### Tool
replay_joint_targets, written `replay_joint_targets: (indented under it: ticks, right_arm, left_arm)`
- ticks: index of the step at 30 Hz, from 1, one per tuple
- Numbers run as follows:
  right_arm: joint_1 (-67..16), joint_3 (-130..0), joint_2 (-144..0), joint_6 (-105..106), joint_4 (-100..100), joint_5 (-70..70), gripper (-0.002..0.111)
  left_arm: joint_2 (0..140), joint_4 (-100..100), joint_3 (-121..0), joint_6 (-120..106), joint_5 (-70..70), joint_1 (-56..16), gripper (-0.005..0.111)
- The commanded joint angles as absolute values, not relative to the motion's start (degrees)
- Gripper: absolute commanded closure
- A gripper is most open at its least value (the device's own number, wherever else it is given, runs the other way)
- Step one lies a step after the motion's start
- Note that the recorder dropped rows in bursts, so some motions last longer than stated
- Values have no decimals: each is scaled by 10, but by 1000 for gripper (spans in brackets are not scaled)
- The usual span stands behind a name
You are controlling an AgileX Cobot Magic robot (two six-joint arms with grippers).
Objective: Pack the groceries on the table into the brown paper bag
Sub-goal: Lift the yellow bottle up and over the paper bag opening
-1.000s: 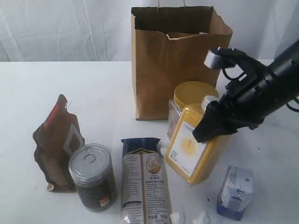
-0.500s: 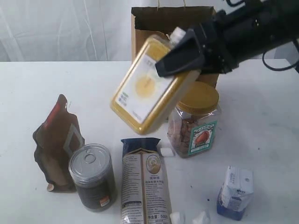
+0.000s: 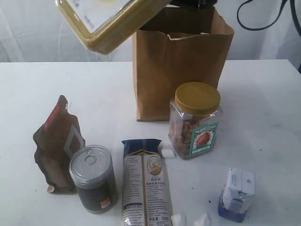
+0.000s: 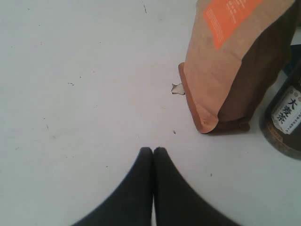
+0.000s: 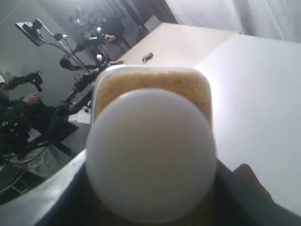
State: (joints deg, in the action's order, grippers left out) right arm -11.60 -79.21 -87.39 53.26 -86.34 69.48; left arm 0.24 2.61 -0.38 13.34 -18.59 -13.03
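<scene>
The yellow grain bottle (image 3: 113,21) hangs tilted high in the air, above and left of the brown paper bag's (image 3: 183,70) open top. My right gripper (image 5: 150,209) is shut on it, and its white cap (image 5: 150,150) fills the right wrist view. On the table (image 3: 263,108) stand the yellow-lidded nut jar (image 3: 195,120), the brown pouch (image 3: 57,143), the pull-tab can (image 3: 93,178) and the blue-white carton (image 3: 237,193). The noodle packet (image 3: 145,183) lies flat. My left gripper (image 4: 153,150) is shut and empty, low over the table near the pouch (image 4: 230,66) and can (image 4: 284,127).
Small white lumps lie on the table: one (image 3: 167,152) beside the nut jar, two (image 3: 178,219) (image 3: 203,219) at the front edge. A black cable (image 3: 244,19) hangs at the upper right. White curtains back the scene.
My right gripper lifted the yellow grain bottle from beside the nut jar, up and to the left, to above the bag's rim. The nut jar now shows fully.
</scene>
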Motion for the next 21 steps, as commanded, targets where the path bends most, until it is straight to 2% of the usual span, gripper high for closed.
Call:
replay_joint_targets:
  ticks: [1,21]
  right_arm:
    - [-113,-800,-884,626,-999,674,108]
    - [-112,-805,-874,898,-999,322,108]
  left_arm:
    - [0,22,0,134,-191,-134,107]
    - [0,22,0,134,-191,-134,107]
